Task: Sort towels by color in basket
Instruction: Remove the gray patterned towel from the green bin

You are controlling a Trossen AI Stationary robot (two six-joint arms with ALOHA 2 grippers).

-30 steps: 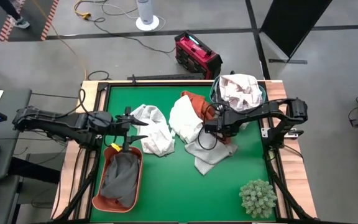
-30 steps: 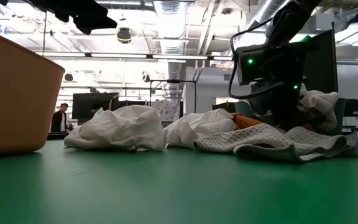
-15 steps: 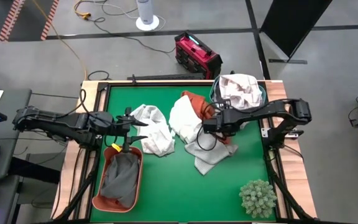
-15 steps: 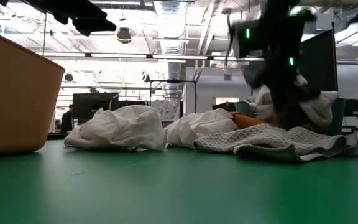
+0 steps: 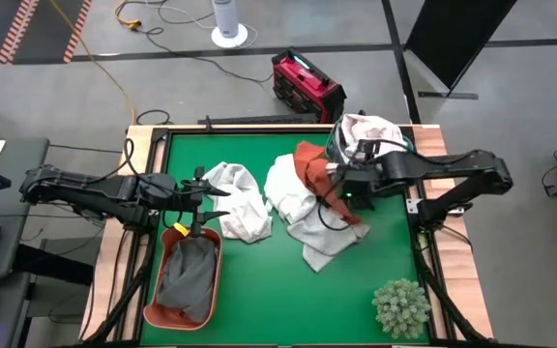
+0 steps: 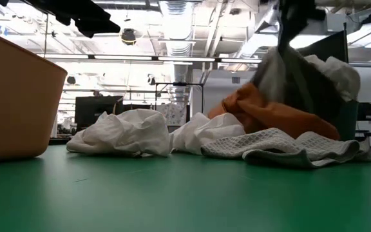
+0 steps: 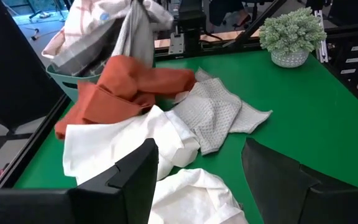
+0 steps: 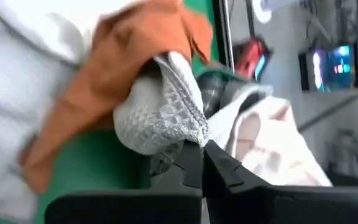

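My right gripper (image 8: 202,155) is high above the table's far right part, shut on a grey waffle-weave towel (image 8: 160,112) that hangs from it (image 6: 282,64). A rust-orange towel (image 5: 312,166) is heaped against that hanging cloth, with its lower end on the table. Another stretch of grey waffle cloth (image 5: 322,237) lies flat nearby. I cannot tell if it is the same towel. Two white towels (image 5: 235,203) (image 5: 286,188) lie mid-table. My left gripper (image 7: 197,180) waits open over the brown basket (image 5: 153,309), which holds a grey towel (image 5: 187,275). My right gripper pinches a bunched fold of the grey waffle towel (image 8: 182,134) between its two fingertips, slanting down from above. The cloth (image 7: 135,34) hangs slack below the fingers. Its lower end is hidden behind the rust-orange towel.
A teal basket (image 7: 67,78) at the far right corner holds a white checked towel (image 5: 370,135). A spiky pale-green plant ball (image 5: 401,307) stands at the near right corner. Bare green mat lies along the near side of the table.
My right gripper has risen steeply from the cloth pile, shifting a little toward the table's right edge and rolling about its own line. The grey towel has come up with it. The rust-orange towel has been heaved up against it, while the flat grey cloth stayed put.
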